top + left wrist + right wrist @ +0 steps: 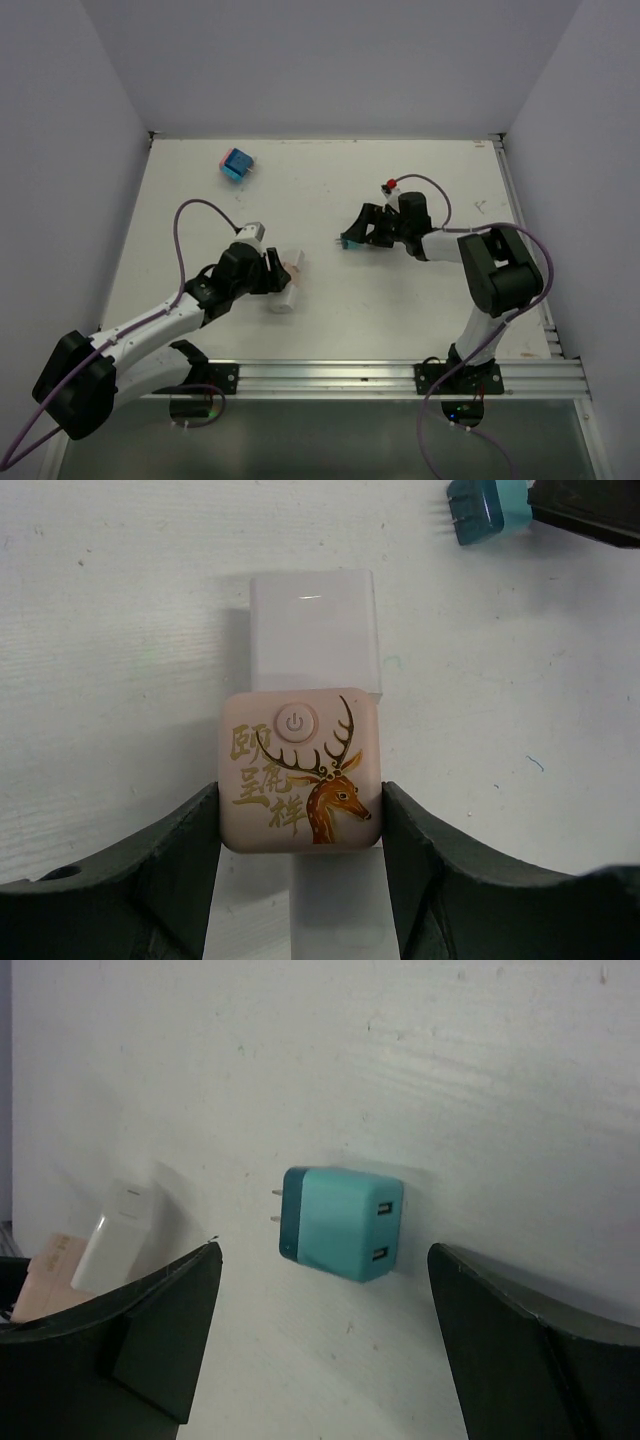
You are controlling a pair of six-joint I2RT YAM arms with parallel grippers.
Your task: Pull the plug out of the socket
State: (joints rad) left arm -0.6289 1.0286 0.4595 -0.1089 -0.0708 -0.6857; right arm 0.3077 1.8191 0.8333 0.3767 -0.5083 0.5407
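Tabletop (400,310) white and scuffed beneath socket (300,770) and plug (340,1222), lilac walls (330,60) around.

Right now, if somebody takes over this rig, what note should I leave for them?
Left gripper: shut on the pink socket, fingers against its two sides.
Right gripper: open; the teal plug lies on the table between its fingers, touching neither.
Done: the socket is gripped; the plug is still apart from it, prongs bare.
Left to do: probably to grip the plug and put it into the socket.
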